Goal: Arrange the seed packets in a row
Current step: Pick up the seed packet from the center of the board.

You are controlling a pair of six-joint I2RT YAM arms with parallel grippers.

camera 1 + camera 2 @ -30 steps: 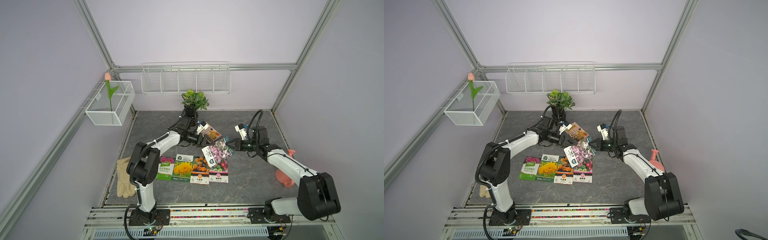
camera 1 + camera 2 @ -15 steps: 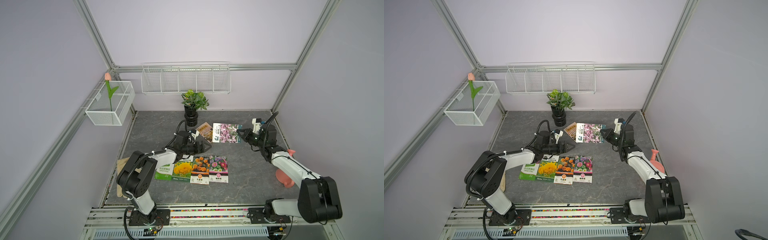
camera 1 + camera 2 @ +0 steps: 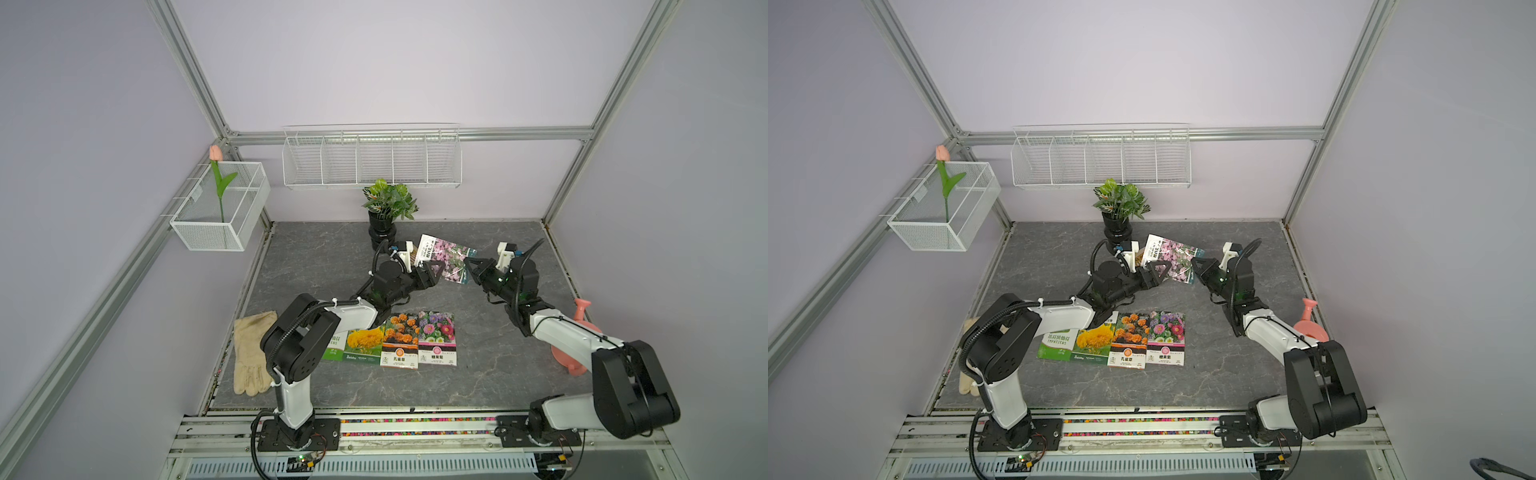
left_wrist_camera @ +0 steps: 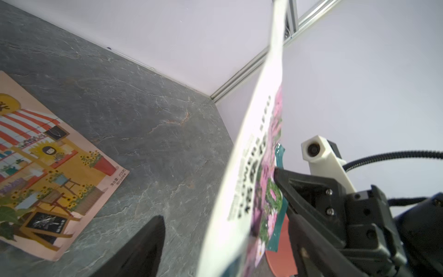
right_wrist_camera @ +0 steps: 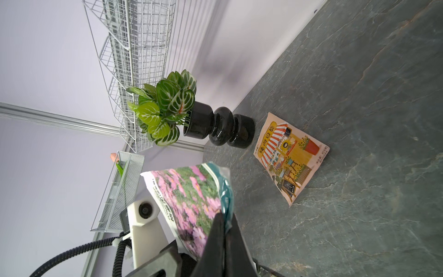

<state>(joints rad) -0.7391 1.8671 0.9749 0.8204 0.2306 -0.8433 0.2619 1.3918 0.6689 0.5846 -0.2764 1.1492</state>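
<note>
Risk: the right gripper (image 3: 469,265) is clamped on only one thin edge of the lilac seed packet (image 3: 451,257), which is held above the tabletop (image 3: 498,374) at frame centre. The glossy film may slip or twist. The left gripper (image 3: 434,269) stands with jaws apart at the opposite end, and a misaligned closure would crease the packet. The packet is flat and pink-flowered, with a teal edge.

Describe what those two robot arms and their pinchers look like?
The left arm and right arm match: white tube segments between chunky black joints, on black bases. Ribbed black cables loop along them. The left gripper and right gripper are black with pointed triangular fingers, each beside a white camera block.
</note>
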